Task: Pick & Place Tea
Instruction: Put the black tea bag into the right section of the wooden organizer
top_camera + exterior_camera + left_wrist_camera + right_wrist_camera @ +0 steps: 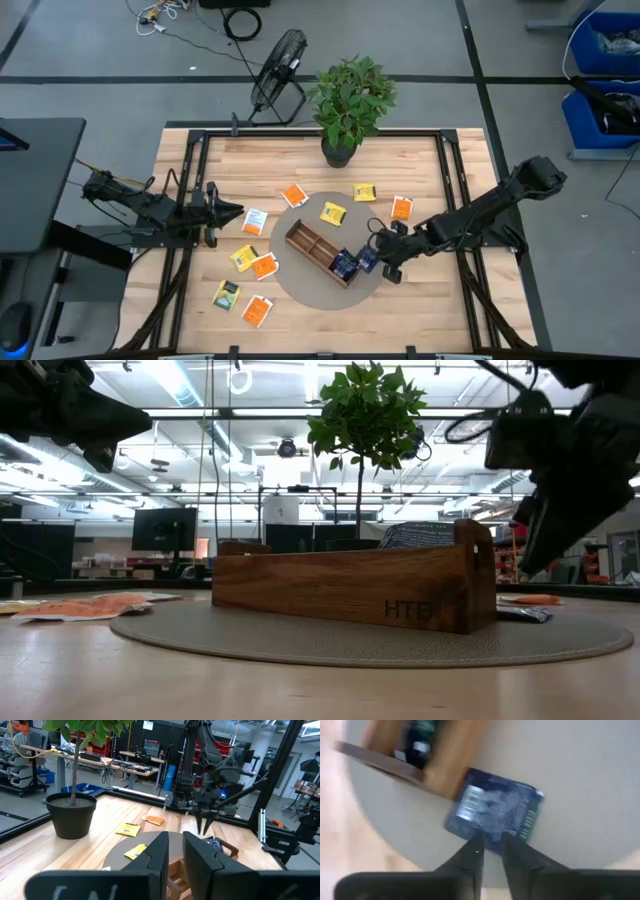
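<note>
Right gripper [490, 851] hangs just above a dark blue sachet [494, 815] lying flat on the round grey mat [300, 280], touching the end of the wooden tray [320, 254]; fingers nearly together, a narrow gap, nothing pinched. Another dark sachet [345, 264] sits in the tray's end compartment. Orange and yellow sachets [333, 213] lie scattered from 8 to 2 o'clock around the mat. Potted plant [350, 105] at 12 o'clock. Left gripper [236, 211] waits at 9 o'clock, fingers nearly together, empty.
</note>
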Controlling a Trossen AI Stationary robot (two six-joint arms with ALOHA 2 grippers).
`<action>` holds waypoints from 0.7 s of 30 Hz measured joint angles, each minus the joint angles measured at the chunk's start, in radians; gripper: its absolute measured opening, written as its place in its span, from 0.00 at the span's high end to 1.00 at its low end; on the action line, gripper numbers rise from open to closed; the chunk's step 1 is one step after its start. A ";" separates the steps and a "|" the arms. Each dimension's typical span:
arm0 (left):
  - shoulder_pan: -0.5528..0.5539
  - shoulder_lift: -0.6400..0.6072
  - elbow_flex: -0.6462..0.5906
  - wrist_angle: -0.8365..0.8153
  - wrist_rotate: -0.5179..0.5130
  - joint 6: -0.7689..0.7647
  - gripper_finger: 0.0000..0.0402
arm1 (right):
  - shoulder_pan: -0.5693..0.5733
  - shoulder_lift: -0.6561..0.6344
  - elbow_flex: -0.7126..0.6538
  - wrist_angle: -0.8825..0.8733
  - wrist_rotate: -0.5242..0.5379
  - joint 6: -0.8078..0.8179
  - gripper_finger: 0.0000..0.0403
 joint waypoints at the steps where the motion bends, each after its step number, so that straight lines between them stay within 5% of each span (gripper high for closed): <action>1: 0.000 0.000 0.000 -0.002 0.000 -0.007 0.86 | 0.004 0.000 -0.001 -0.008 0.018 0.011 0.77; 11: 0.000 0.000 0.000 -0.004 0.000 -0.015 0.86 | 0.006 0.088 -0.001 0.054 0.050 0.055 0.37; 21: 0.000 0.000 0.000 -0.004 0.000 -0.016 0.86 | 0.006 0.223 0.009 0.092 0.079 0.055 0.40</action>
